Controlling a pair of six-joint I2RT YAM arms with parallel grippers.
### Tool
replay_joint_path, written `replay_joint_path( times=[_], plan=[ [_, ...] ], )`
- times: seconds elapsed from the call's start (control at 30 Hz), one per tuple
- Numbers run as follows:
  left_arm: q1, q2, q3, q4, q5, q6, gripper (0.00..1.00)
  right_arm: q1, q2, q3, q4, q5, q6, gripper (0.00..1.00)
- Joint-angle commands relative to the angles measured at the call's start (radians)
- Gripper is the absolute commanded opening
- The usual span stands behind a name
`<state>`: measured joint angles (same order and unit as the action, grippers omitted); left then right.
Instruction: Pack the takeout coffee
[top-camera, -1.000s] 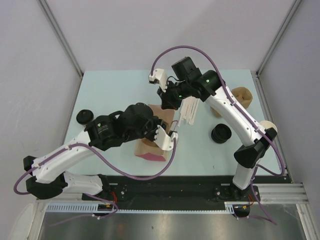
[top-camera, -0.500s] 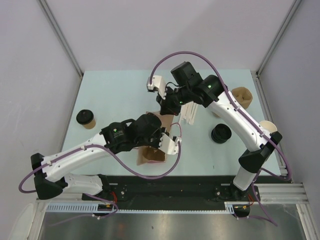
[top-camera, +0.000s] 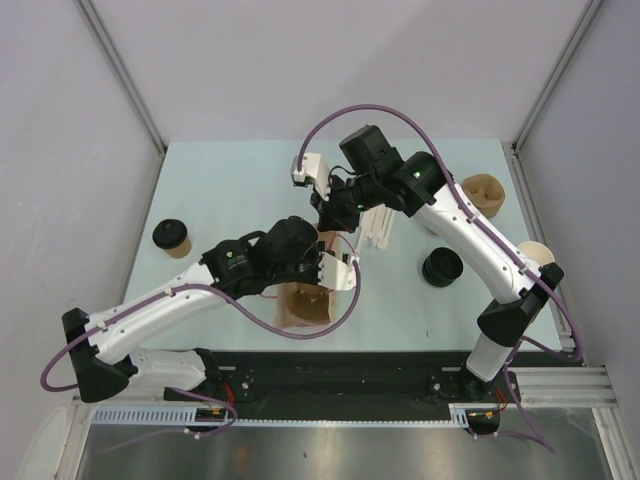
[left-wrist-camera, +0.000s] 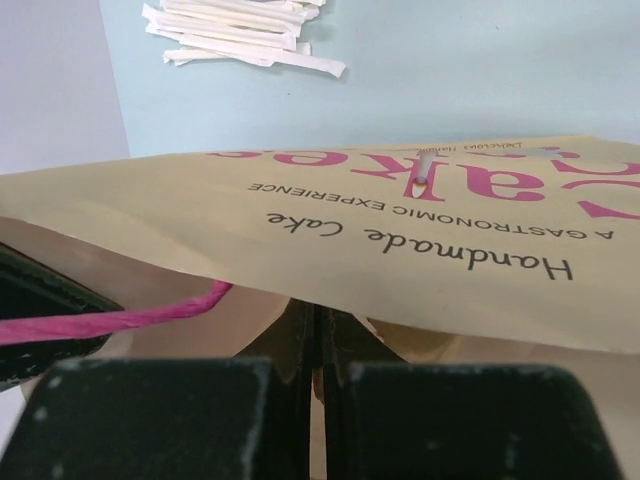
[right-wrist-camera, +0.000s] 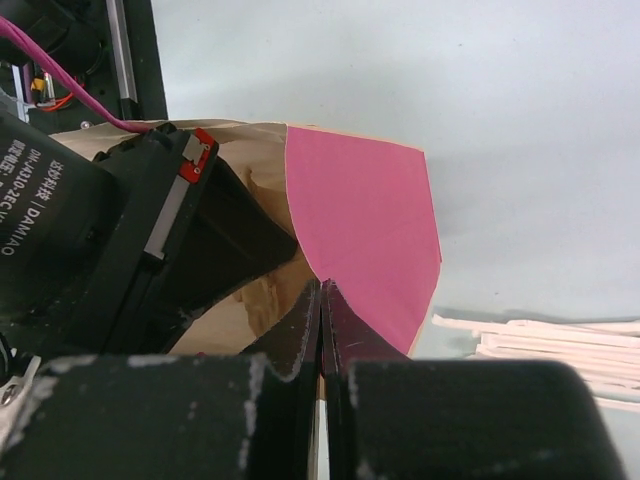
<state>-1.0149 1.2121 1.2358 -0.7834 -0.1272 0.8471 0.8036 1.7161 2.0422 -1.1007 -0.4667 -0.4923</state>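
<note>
My left gripper (left-wrist-camera: 316, 335) is closed and empty inside the kraft paper bag (top-camera: 305, 305), and my right gripper (right-wrist-camera: 322, 318) is clamped on its rim. The takeout coffee (top-camera: 170, 237), a small brown paper cup with a round black lid, stands upright on the table (top-camera: 230, 180), well apart to the bag's left.

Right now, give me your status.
Left gripper shut inside paper bag. Right gripper shut on bag. Takeout coffee upright on table, left side, outside bag. Left gripper empty.
</note>
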Motion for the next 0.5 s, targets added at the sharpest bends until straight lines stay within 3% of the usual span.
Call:
replay_joint_path(
  times=[0.0, 0.47],
  plan=[
    [0.018, 0.012, -0.010, 0.046, 0.031, -0.043, 0.00, 0.008, -0.035, -0.008, 0.018, -0.046, -0.017, 0.00],
    [0.081, 0.095, 0.027, -0.033, 0.083, -0.048, 0.00, -0.032, -0.016, -0.013, 0.038, -0.055, -0.025, 0.00]
  ],
)
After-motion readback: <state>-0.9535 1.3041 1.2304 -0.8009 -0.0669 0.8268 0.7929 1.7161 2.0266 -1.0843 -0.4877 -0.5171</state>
